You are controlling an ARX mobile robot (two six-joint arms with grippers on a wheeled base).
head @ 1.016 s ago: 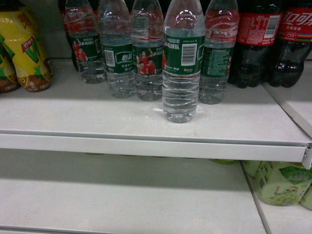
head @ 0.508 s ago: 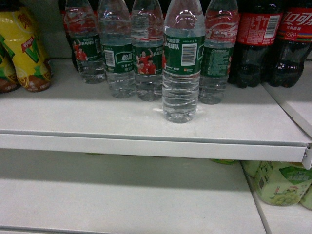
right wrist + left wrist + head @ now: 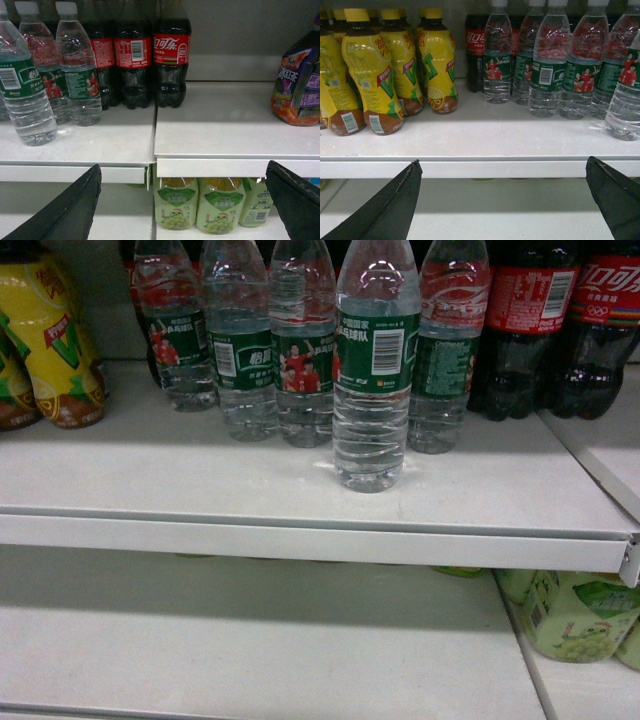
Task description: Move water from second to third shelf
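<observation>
Clear water bottle upright near white shelf edge

We see no cap on the front water bottle in the head view; the top edge cuts it off, as it does the cola bottles. In the left wrist view the right edge slices a water bottle. Only the finger tips of each gripper show. The green bottles lose their tops behind the shelf lip. Label print is too small to read.
</observation>
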